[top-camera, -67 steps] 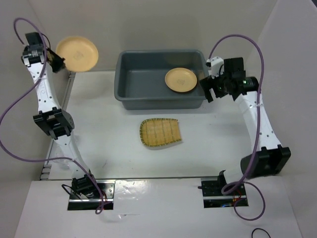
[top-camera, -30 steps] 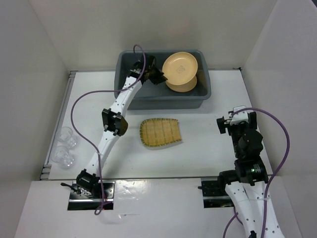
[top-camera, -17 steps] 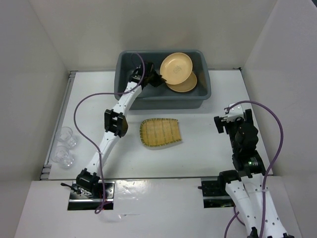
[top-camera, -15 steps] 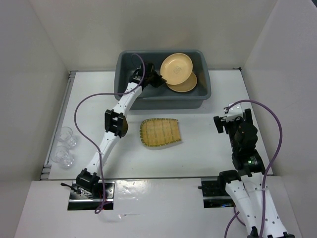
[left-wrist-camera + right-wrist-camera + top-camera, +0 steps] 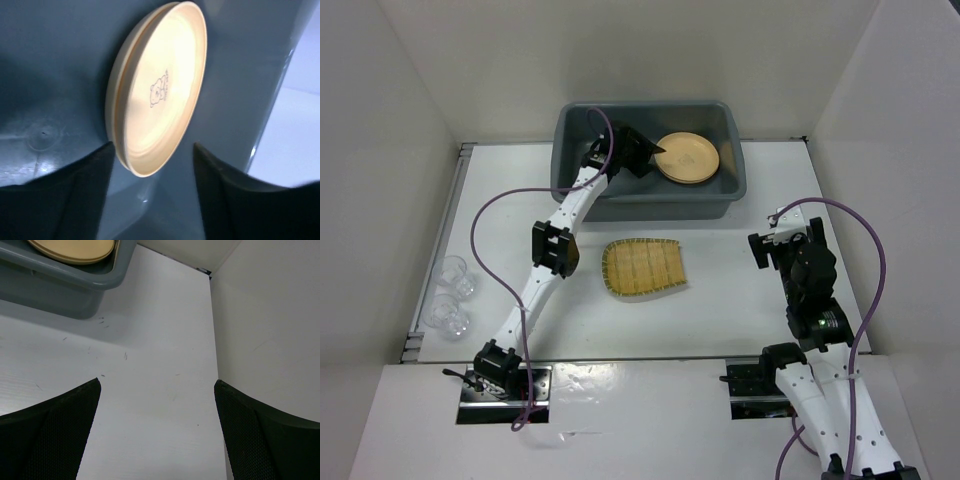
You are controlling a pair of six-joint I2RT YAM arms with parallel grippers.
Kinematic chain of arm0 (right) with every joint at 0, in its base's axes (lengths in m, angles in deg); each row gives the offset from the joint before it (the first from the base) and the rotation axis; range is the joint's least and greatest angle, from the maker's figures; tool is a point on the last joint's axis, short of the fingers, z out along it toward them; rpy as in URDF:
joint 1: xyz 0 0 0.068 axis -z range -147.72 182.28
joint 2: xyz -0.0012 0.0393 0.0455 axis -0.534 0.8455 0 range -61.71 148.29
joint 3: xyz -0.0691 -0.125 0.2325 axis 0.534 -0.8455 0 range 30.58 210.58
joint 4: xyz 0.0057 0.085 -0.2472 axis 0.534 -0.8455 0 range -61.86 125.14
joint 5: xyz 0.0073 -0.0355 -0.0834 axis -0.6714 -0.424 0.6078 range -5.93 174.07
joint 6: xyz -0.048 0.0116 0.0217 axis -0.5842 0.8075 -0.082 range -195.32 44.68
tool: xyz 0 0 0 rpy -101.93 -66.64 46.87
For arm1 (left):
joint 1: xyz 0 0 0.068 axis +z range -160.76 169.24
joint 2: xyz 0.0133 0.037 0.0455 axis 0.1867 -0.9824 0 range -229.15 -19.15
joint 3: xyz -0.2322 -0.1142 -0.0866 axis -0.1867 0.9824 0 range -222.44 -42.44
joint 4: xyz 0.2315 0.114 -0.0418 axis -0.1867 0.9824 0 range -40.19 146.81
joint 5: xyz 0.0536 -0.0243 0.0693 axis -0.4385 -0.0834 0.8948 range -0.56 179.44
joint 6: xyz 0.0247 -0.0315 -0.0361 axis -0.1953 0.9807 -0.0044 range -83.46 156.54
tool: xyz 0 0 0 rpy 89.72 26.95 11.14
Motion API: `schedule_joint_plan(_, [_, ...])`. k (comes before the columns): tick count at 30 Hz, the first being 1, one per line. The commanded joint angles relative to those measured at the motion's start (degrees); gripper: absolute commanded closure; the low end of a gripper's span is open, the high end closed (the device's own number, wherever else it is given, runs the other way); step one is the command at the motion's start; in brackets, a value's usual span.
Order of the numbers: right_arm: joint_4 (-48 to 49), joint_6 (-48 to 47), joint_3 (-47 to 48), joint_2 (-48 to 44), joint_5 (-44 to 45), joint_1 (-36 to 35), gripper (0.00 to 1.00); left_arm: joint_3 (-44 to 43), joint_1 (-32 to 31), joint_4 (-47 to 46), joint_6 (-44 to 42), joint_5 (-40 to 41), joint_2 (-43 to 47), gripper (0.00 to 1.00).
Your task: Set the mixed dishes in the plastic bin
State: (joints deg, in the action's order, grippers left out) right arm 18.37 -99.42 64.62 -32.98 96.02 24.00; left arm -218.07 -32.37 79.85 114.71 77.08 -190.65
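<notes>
1. My left arm reaches over the front wall of the grey bin [image 5: 640, 205], and the left gripper [image 5: 642, 155] is inside it.
2. The left gripper's fingers [image 5: 65, 195] are spread apart and hold nothing.
3. The two yellow plates [image 5: 687, 157] lie in the right half of the bin, one stacked on top of the other.
4. In the left wrist view the plates sit just past the finger tips. I cannot tell if the left tip touches the rim of the stack.
5. The top plate has a small bear drawing in its middle.
6. The ribbed yellow tray [image 5: 642, 268] lies flat on the white table [image 5: 720, 300]. It is in front of the bin and apart from it, between my two arms.
7. One glass cup [image 5: 453, 272] and a second glass cup [image 5: 447, 314] stand side by side at the left edge of the table, well apart from the bin.
8. The right gripper [image 5: 767, 245] hangs over the right side of the table, near the bin's right front corner.
9. Its jaws are wide apart with nothing in them. Between them the right wrist view shows only bare table, with a corner of the bin and the plates at the top left.
</notes>
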Motion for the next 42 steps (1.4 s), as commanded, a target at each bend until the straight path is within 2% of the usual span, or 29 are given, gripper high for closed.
schedule_joint_plan(1, [1.66,0.19,0.24,0.1,0.36,-0.78,0.02,-2.79,-0.28,-0.43,-0.21,-0.56,-1.03,0.27])
schedule_joint_plan(4, [1.66,0.19,0.24,0.1,0.36,-0.78,0.02,-2.79,-0.28,1.15,-2.48,1.02,-1.03,0.13])
schedule_joint_plan(8, [1.66,0.19,0.24,-0.42,-0.17,-0.78,0.02,-2.79,0.25,3.97,-5.92,2.25,-0.5,0.12])
schedule_joint_plan(16, [1.13,0.19,0.24,-0.43,-1.22,-0.78,0.02,-0.51,0.25,5.38,-11.37,5.59,0.55,0.31])
schedule_joint_plan(21, [1.13,0.19,0.24,0.1,-1.75,-0.78,0.02,0.73,0.25,4.24,-12.96,6.82,1.26,0.31])
schedule_joint_plan(25, [0.6,0.19,0.24,0.62,-1.75,-0.78,0.02,-2.0,0.25,3.71,-13.65,6.3,-0.59,0.29])
schedule_joint_plan(29, [0.6,0.19,0.24,1.68,-2.28,-0.78,0.02,0.47,0.25,4.66,-15.85,6.82,0.82,0.31])
schedule_joint_plan(30, [0.6,0.19,0.24,1.68,-2.28,-0.78,0.02,0.47,0.25,5.81,-16.47,7.35,0.82,0.35])
schedule_joint_plan(33, [0.6,0.19,0.24,1.68,-2.28,-0.78,0.02,-3.39,0.25,12.04,-19.1,8.75,-0.76,0.58])
schedule_joint_plan(36, [0.6,0.19,0.24,1.68,-2.28,-0.78,0.02,-4.19,0.25,15.3,-21.83,9.55,0.1,0.58])
schedule_joint_plan(39, [0.6,0.19,0.76,1.68,-3.06,-0.78,0.02,-4.19,0.78,16.71,-24.55,9.55,2.13,0.53])
schedule_joint_plan(41, [0.6,-0.34,1.9,2.2,-3.76,-1.3,0.02,-4.19,0.78,18.46,-26.74,9.55,3.97,0.53])
schedule_joint_plan(42, [3.04,-0.86,2.69,3.16,-4.47,-1.31,0.05,-4.19,0.78,19.43,-27.54,9.55,4.5,0.56])
